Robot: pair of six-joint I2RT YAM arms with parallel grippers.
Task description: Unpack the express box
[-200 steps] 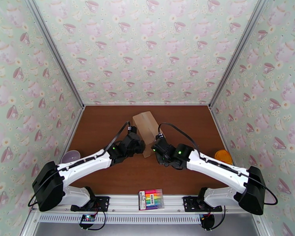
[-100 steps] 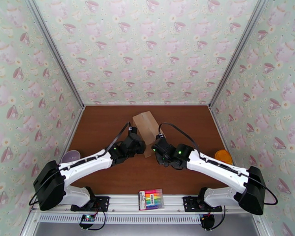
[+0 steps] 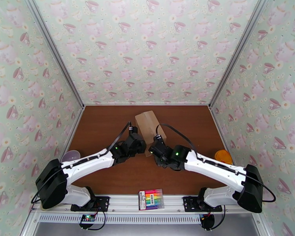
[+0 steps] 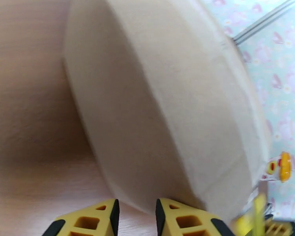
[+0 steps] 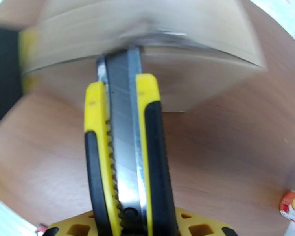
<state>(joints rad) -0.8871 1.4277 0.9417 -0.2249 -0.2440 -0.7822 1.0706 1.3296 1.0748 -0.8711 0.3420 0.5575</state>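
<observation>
The express box [image 3: 149, 126] is a tan carton lying slantwise at the table's middle. My two grippers meet at its near end. My left gripper [image 3: 141, 145] sits against the box's left near side. In the left wrist view its yellow fingertips [image 4: 88, 221] stand narrowly parted, with nothing between them and the box [image 4: 167, 95] just ahead. My right gripper [image 3: 154, 147] is shut on a yellow and black utility knife [image 5: 124, 154]. The knife's blade is out, with its tip at the top edge of the box's near end [image 5: 147, 28].
A pack of rainbow markers [image 3: 151, 199] lies on the front rail between the arm bases. A lilac cup [image 3: 70, 156] stands at the left wall and an orange object [image 3: 223, 156] at the right wall. Patterned walls close off three sides.
My right gripper has edged left and forward with the knife, towards the box's near end. The box has shifted slightly. The left arm has barely moved.
</observation>
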